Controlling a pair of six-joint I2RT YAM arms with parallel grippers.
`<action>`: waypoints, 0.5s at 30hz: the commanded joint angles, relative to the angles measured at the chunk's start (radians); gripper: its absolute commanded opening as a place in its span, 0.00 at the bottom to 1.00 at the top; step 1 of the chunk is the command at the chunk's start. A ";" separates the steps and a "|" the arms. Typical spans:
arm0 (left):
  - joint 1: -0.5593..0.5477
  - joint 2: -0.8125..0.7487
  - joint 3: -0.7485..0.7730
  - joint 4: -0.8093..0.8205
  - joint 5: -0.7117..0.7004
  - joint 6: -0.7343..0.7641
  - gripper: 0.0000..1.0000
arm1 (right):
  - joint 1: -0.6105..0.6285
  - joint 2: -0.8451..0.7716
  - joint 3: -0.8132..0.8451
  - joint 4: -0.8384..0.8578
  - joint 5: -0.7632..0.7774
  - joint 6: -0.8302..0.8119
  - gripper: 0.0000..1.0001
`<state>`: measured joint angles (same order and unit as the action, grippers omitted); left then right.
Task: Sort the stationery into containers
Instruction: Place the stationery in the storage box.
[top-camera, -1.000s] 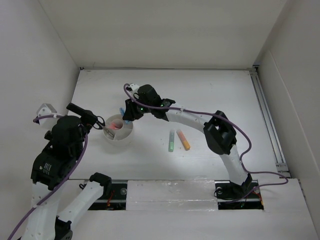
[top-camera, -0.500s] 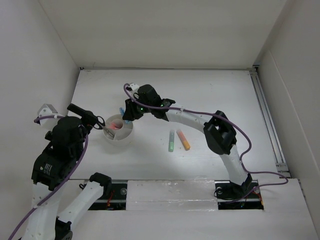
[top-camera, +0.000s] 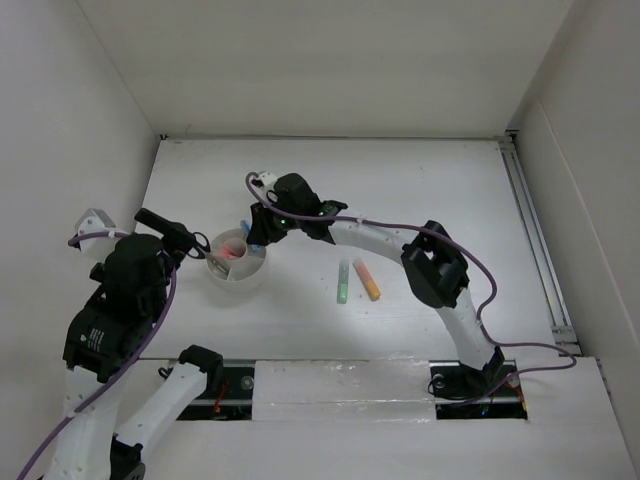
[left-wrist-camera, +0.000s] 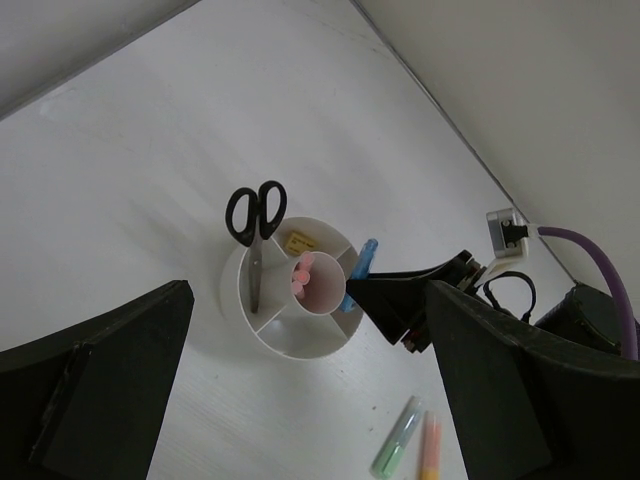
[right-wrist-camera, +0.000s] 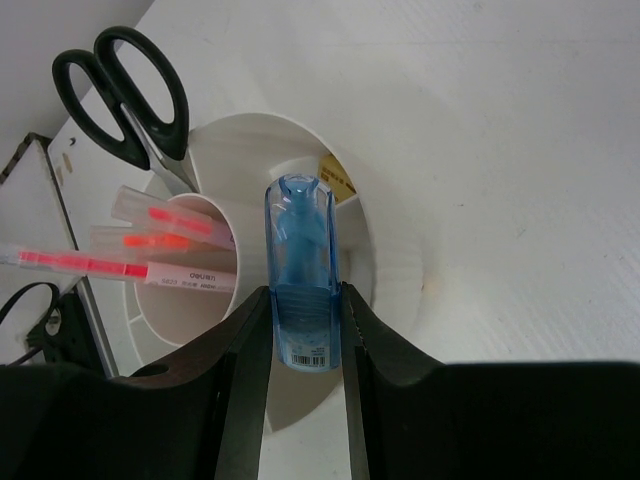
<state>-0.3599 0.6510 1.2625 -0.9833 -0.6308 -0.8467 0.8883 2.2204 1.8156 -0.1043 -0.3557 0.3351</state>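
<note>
Right gripper (right-wrist-camera: 305, 300): fingers narrowed on the blue marker (right-wrist-camera: 303, 270), clamped at its label end so the capped end points free toward the tub (right-wrist-camera: 395, 260)
Blue marker place: at the tub's rim, at 2 o'clock of the tub in the left wrist view, beside the wedge with the eraser (right-wrist-camera: 338, 185); whether it touches the wall I cannot tell
Left gripper (left-wrist-camera: 307, 288): fingers spread wide, holding nothing, at 9 o'clock of the tub in the top view; probably parked off to that side so the other arm has room
Scissors (left-wrist-camera: 256, 212): 1 pair, blades down in a wedge, black handles over the rim at 11 o'clock, being too long to lie inside
Pens (right-wrist-camera: 170, 240): 3 pink ones, as far as I can count, leaning in the round centre cup
Eraser count: 1, tan
Markers: 3 in all; 1 blue held, 1 green marker (top-camera: 342, 284) and 1 orange marker (top-camera: 368, 281) lying side by side on the table, at 3 o'clock of the tub and well apart from it
Tub count: 1
Judgement: 3 markers are not yet sorted
</note>
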 joint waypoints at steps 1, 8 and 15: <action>-0.001 -0.007 -0.018 0.032 -0.004 0.020 0.99 | -0.002 -0.004 -0.002 0.041 -0.011 -0.019 0.01; -0.001 -0.007 -0.018 0.032 -0.004 0.020 1.00 | -0.002 -0.004 -0.012 0.041 -0.011 -0.028 0.05; -0.001 -0.007 -0.028 0.032 -0.004 0.020 1.00 | -0.002 -0.013 -0.032 0.041 -0.022 -0.039 0.23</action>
<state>-0.3599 0.6502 1.2495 -0.9752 -0.6292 -0.8425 0.8894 2.2215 1.7977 -0.0952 -0.3634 0.3244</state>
